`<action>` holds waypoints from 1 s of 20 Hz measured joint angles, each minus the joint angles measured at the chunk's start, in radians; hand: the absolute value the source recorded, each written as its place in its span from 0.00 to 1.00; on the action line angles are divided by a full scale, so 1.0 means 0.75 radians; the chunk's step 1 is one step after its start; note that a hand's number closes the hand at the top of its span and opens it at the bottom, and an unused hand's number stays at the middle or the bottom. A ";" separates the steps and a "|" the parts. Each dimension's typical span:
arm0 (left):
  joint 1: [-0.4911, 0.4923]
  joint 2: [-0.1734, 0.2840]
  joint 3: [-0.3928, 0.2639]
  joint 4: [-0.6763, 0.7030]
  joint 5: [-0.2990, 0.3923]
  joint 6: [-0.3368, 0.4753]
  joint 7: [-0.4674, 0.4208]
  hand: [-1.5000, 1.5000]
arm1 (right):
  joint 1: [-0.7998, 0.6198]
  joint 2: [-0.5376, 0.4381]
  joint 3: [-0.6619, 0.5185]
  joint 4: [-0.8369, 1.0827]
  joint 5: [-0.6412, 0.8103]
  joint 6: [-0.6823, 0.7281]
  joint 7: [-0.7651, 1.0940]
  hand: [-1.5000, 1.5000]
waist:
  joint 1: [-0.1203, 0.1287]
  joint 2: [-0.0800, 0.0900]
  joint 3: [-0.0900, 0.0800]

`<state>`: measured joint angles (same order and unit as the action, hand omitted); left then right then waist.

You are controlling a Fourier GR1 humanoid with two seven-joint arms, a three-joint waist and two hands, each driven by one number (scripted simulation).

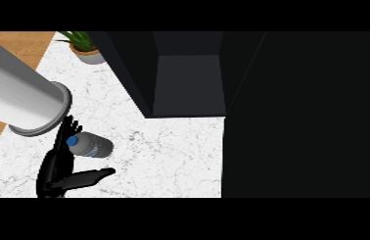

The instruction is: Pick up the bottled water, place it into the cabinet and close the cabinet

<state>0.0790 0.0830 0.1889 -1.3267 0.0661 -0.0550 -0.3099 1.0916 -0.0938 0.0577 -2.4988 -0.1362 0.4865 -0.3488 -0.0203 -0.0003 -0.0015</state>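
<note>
Left hand [61, 168] open beside the bottled water [89, 144] on the counter [166, 151].
The bottle stands on the white marble, blue cap toward the straight fingers, thumb spread below it. The dark cabinet [188, 82] stands open behind; a potted plant [85, 48] sits at the far corner.

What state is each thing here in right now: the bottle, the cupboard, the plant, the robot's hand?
Bottled water: standing on the counter, blue cap on, not yet lifted.
Cabinet: open, nothing visible inside.
Cabinet door: swung open.
Potted plant: upright at the counter's far left corner.
Left hand: open, fingers straight, beside the bottle.
Right hand: not visible.
</note>
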 measured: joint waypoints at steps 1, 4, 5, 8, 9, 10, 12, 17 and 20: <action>-0.025 0.002 0.010 0.049 -0.004 0.005 -0.021 0.00 | 0.009 -0.006 -0.009 -0.003 -0.002 0.005 -0.006 0.00 | -0.001 0.001 0.000; -0.070 0.017 0.044 0.166 -0.002 0.002 -0.101 0.00 | 0.030 -0.007 -0.031 0.003 -0.002 0.026 -0.034 0.00 | 0.000 0.001 0.000; -0.072 0.010 0.043 0.187 -0.011 0.013 -0.122 0.00 | 0.041 -0.008 -0.042 0.004 -0.003 0.035 -0.045 0.00 | 0.001 0.000 0.000; -0.136 0.022 0.070 0.322 -0.020 0.024 -0.191 0.00 | 0.060 0.012 -0.012 0.003 0.003 0.035 -0.056 0.00 | 0.000 0.002 0.000; -0.159 0.038 0.085 0.379 -0.018 0.013 -0.227 0.00 | 0.055 0.016 -0.010 0.006 0.006 0.034 -0.058 0.00 | -0.001 0.002 -0.001; -0.182 0.039 0.090 0.405 -0.015 0.013 -0.231 0.00 | 0.053 0.011 -0.028 0.007 0.005 0.037 -0.062 0.00 | 0.001 0.002 0.000; -0.198 0.042 0.100 0.459 -0.001 -0.015 -0.270 0.00 | 0.062 0.012 -0.034 0.005 0.004 0.039 -0.064 0.00 | 0.003 0.002 0.000; -0.270 0.063 0.144 0.613 0.072 -0.129 -0.346 0.00 | 0.062 -0.002 -0.079 0.009 0.001 0.057 -0.083 0.00 | 0.003 0.003 0.000; -0.305 0.056 0.152 0.671 0.104 -0.188 -0.378 0.00 | 0.061 -0.006 -0.114 0.016 -0.003 0.071 -0.100 0.00 | 0.004 0.002 0.000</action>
<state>-0.1498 0.1248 0.3030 -0.8231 0.1440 -0.1963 -0.5933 1.1374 -0.0984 -0.0276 -2.4871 -0.1386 0.5401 -0.4237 -0.0173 0.0012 -0.0016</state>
